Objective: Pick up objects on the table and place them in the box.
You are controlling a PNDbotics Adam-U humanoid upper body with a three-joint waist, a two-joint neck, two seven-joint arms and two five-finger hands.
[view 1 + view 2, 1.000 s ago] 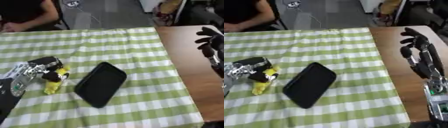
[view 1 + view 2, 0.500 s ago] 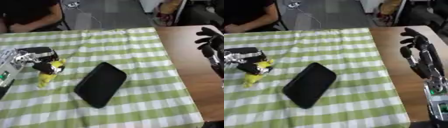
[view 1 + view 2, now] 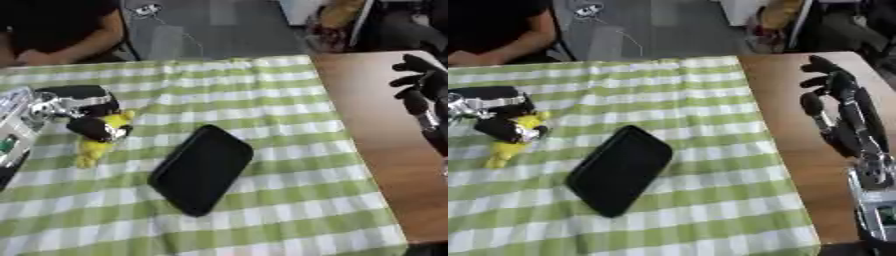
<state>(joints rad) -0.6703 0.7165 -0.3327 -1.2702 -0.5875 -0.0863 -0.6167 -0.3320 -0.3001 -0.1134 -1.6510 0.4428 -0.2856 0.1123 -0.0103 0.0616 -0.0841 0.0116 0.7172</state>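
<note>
Small yellow soft toy [image 3: 98,142]: at table's left, fingers of black-and-silver left hand [image 3: 83,107] curled round it. Flat black rounded-rectangle tray [image 3: 202,168]: centre, on green-white checked cloth [image 3: 262,100]. Right hand [image 3: 846,117]: over bare wood at right, fingers bent, apart.

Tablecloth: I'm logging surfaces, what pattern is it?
Green and white checks on the tablecloth, clearest in the left eye view.

My table [image 3: 798,125] shows bare brown wood on the right; a green-and-white checked cloth [image 3: 289,115] covers the rest. Beyond its far edge lies grey floor [image 3: 219,30] with a trailing cable [image 3: 166,30].
</note>
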